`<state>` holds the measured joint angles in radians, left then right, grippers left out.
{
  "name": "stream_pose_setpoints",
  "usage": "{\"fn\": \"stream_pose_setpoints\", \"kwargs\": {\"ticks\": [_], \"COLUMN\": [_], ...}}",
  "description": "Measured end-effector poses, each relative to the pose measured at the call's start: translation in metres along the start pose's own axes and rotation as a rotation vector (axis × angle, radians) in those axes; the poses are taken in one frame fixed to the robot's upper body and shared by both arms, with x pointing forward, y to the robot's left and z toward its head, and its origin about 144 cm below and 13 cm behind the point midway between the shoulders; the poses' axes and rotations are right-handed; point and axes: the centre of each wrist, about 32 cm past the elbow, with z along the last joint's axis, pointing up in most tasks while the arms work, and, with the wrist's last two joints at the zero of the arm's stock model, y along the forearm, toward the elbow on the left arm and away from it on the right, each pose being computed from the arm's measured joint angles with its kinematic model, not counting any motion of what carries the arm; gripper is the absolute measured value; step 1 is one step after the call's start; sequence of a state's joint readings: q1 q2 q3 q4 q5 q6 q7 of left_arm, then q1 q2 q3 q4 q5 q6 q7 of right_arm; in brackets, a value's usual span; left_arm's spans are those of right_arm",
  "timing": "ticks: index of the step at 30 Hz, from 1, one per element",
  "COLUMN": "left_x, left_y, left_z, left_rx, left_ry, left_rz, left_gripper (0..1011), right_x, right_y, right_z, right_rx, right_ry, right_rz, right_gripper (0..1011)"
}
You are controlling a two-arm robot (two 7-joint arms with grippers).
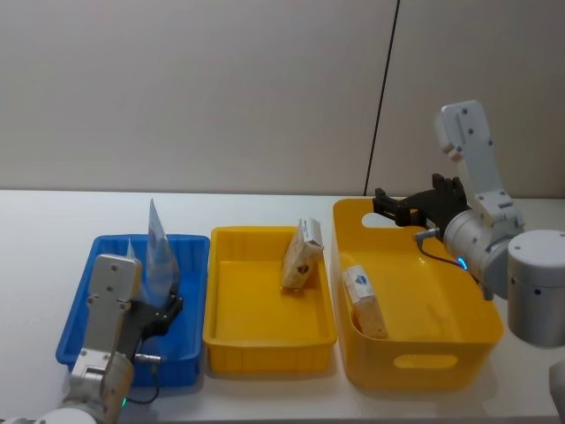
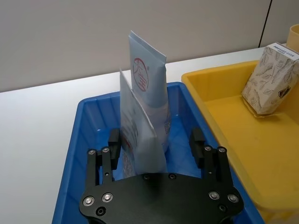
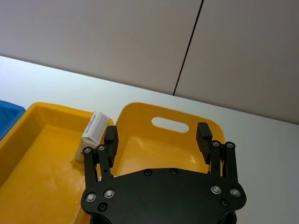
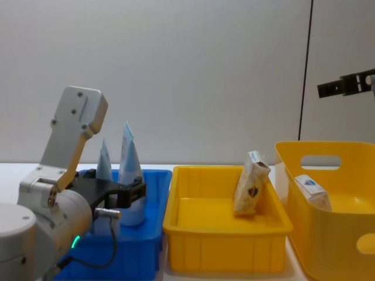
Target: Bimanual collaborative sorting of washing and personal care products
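Left gripper [image 2: 155, 139] low in blue bin [image 2: 88, 135], fingers spread either side of two upright squeeze tubes [image 2: 148, 84] (crimped tips up). Right gripper [image 3: 157, 135] spread, holding nothing, above far rim of tall yellow basket [image 1: 441, 300] holding white carton [image 1: 364, 300]. Beige packet [image 1: 302, 256] leans in middle yellow tray [image 1: 256, 305].

Left gripper [image 2: 155, 137] is over the blue bin [image 2: 79, 135], jaws apart, with two tubes standing upright between them, crimped tips up. The front tube [image 2: 135, 140] overlaps the taller rear tube [image 2: 149, 84], which has a red emblem. A yellow bin [image 2: 233, 116] sits just beside the blue one on the white table [image 2: 37, 116], with a beige packet [image 2: 271, 79] leaning at its far wall.
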<state>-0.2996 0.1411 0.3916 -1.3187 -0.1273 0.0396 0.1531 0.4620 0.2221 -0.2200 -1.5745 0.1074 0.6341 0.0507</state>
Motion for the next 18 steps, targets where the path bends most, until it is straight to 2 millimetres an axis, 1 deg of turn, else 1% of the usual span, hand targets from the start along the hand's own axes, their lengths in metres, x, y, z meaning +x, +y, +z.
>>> {"fn": "stream_pose_setpoints", "kwargs": {"ticks": [1, 6, 8, 10, 11, 13, 15, 17, 18], "left_x": [-0.0005, -0.002, -0.0024, -0.0027, -0.003, -0.0032, -0.0035, -0.0036, -0.0038], "left_y": [-0.0004, -0.0015, -0.002, -0.0022, -0.0024, -0.0027, -0.0029, -0.0031, -0.0032], "left_z": [-0.0004, -0.0009, -0.001, -0.0011, -0.0012, -0.0012, -0.0013, -0.0014, -0.0015], "left_rx": [0.0, -0.001, -0.002, -0.002, -0.002, -0.003, -0.003, -0.003, -0.003], "left_ry": [-0.001, -0.005, -0.006, -0.007, -0.007, -0.008, -0.009, -0.009, -0.009], "left_rz": [0.001, 0.003, 0.004, 0.004, 0.004, 0.005, 0.005, 0.005, 0.006], "left_gripper": [864, 741, 664, 623, 564, 529, 441, 382, 335], "right_x": [0.0, 0.0, 0.0, 0.0, 0.0, 0.0, 0.0, 0.0, 0.0], "right_y": [0.0, 0.0, 0.0, 0.0, 0.0, 0.0, 0.0, 0.0, 0.0], "right_z": [0.0, 0.0, 0.0, 0.0, 0.0, 0.0, 0.0, 0.0, 0.0], "right_rx": [0.0, 0.0, 0.0, 0.0, 0.0, 0.0, 0.0, 0.0, 0.0], "right_ry": [0.0, 0.0, 0.0, 0.0, 0.0, 0.0, 0.0, 0.0, 0.0], "right_rz": [0.0, 0.0, 0.0, 0.0, 0.0, 0.0, 0.0, 0.0, 0.0], "right_gripper": [1002, 1002, 1002, 1002, 1002, 1002, 1002, 1002, 1002]}}
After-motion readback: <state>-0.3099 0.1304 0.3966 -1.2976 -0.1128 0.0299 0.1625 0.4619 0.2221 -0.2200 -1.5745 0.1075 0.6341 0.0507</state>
